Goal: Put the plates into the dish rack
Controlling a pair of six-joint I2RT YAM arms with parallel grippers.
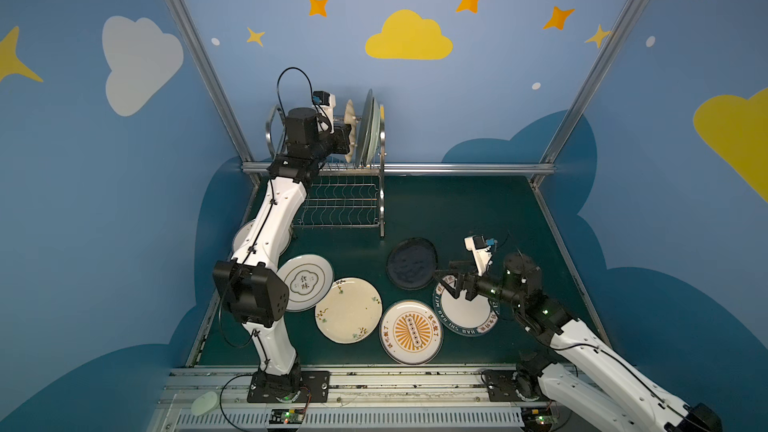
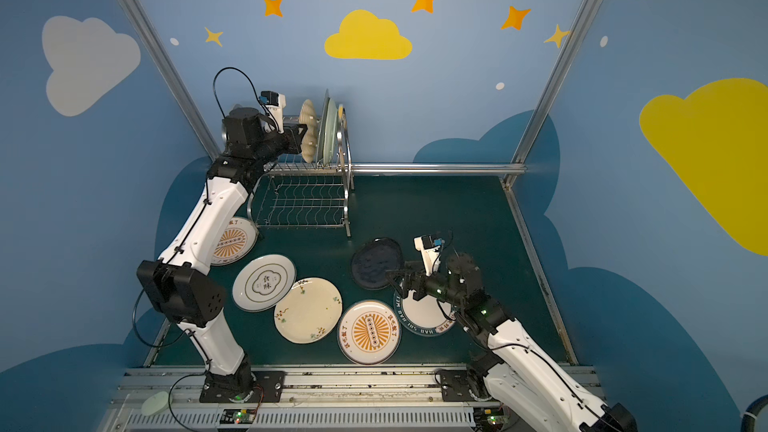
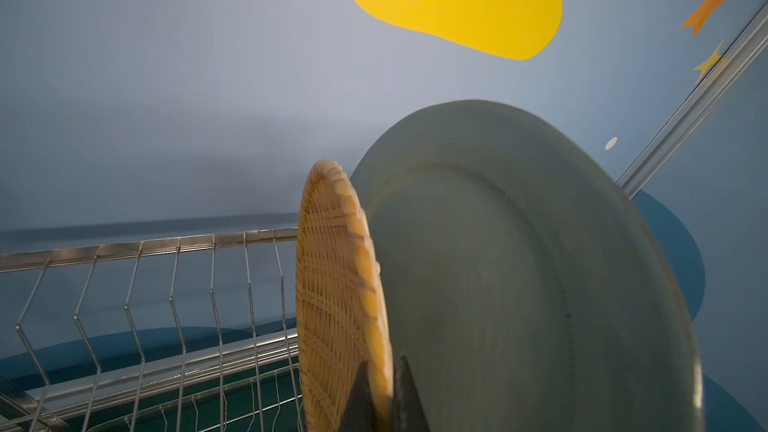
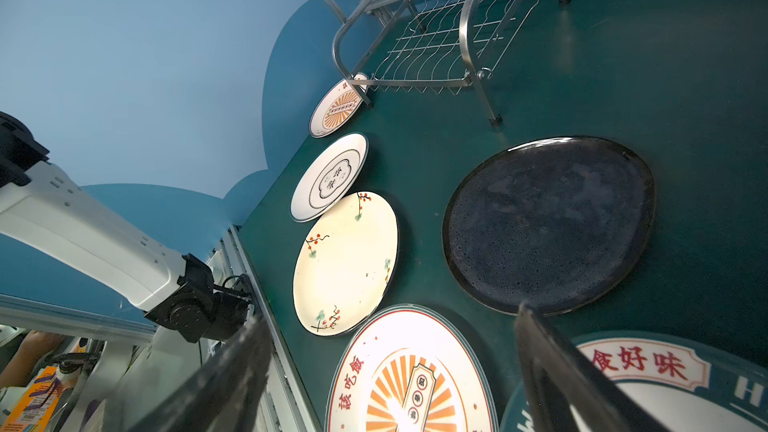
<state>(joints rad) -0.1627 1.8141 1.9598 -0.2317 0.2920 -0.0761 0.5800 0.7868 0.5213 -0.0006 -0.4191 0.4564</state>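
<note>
L gripper [image 3: 380, 371] is clamped on the rim of the yellow woven plate [image 3: 336, 284]; in the wrist view its fingers pinch the rim from both faces. That plate stands on edge in the upper tier of the dish rack [image 1: 380, 201], at the far-left corner of the worktop [image 1: 478, 209]. Just beside it in the same tier, the pale green plates [image 1: 371, 130] stand on edge too. R gripper [image 1: 445, 284] hangs w/ jaws spread wide, gripping nothing. It sits above the far rim of the teal-rimmed plate [image 1: 465, 313] near the front-right corner, tips close to the black plate [image 1: 412, 263]. The other plates lie flat on the worktop. The sunburst plate [image 1: 411, 332] is by the front edge, rim touching the teal-rimmed one. The cream floral plate [image 1: 348, 310] is just left of it, and the cloud-emblem plate [image 1: 305, 282] touches the floral. The 2nd sunburst plate [image 2: 232, 241] is at the left edge by the rack's foot, partly hidden by the L arm.
</note>
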